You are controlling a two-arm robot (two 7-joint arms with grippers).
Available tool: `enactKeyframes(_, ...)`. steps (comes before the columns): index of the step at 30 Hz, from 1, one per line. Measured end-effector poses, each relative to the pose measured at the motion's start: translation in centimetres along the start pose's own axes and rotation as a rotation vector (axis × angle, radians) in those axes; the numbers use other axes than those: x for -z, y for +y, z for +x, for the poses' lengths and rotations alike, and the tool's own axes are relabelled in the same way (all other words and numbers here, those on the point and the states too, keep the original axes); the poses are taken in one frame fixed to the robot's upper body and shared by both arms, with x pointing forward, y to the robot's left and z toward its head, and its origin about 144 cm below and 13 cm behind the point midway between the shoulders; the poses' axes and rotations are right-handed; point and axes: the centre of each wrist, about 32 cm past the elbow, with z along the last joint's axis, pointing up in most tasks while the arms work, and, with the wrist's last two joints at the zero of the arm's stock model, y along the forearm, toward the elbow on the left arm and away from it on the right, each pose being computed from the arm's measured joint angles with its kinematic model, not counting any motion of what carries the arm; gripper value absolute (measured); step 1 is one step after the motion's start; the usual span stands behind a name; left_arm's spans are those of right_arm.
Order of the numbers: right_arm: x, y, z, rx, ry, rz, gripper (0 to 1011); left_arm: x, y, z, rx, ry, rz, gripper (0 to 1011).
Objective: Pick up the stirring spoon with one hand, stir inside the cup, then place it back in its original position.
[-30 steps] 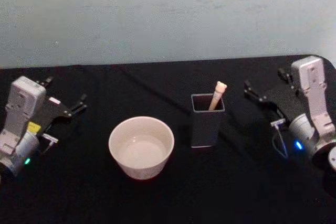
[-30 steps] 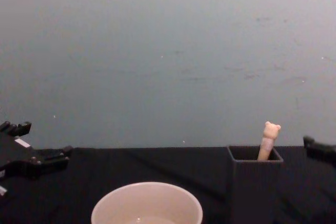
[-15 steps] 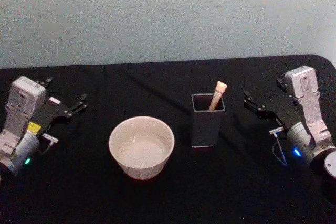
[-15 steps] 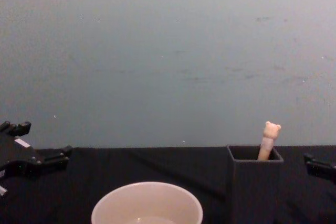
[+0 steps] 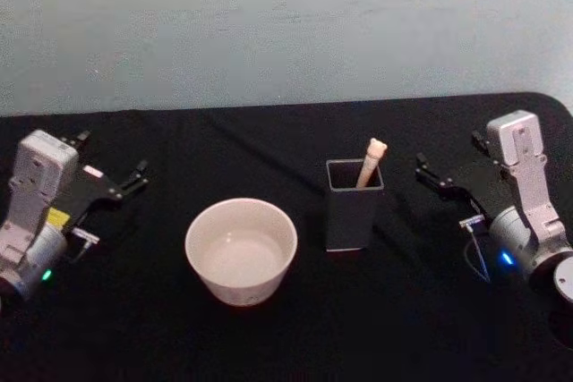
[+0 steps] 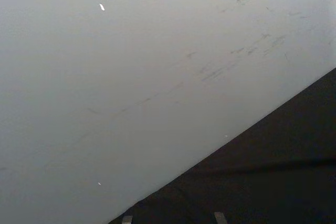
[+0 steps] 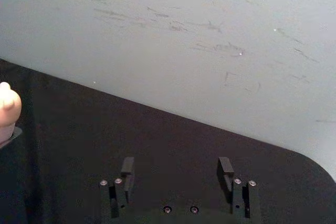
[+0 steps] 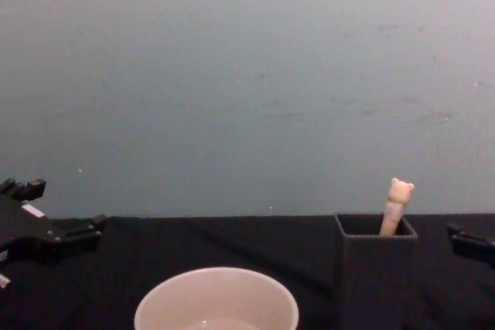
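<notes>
The stirring spoon (image 5: pixel 372 160) stands in the dark grey holder (image 5: pixel 354 216), its bear-head top poking above the rim and leaning toward the holder's far right corner. From the chest view the bear head (image 8: pixel 399 190) clears the holder (image 8: pixel 374 268) plainly, so there is handle to grab. The cream cup (image 5: pixel 241 250) sits on the black desk (image 5: pixel 269 337) just to the left of the holder, apart from it, and looks empty.

The right gripper (image 5: pixel 452 161) hovers near the holder on its right side, fingers spread apart with nothing between them. Its wrist view confirms it: both fingertips (image 7: pixel 127 167) stand wide, and the bear head (image 7: pixel 8 106) peeks in at the picture's edge. The left gripper (image 5: pixel 112 163) sits well apart on the far left, fingers apart too, and looks parked.

So nothing is held now: I'd call this the end of the job, with the spoon back in the holder. Next the right gripper needs to just stay parked, open and still, leaving the spoon in the holder.
</notes>
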Motion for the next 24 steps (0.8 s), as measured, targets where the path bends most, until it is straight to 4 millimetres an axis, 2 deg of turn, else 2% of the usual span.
enactKeyframes(24, -0.05, 0.00, 0.01, -0.001, 0.002, 0.002, 1002, 0.00, 0.00, 0.00, 0.000, 0.000, 0.000, 1001)
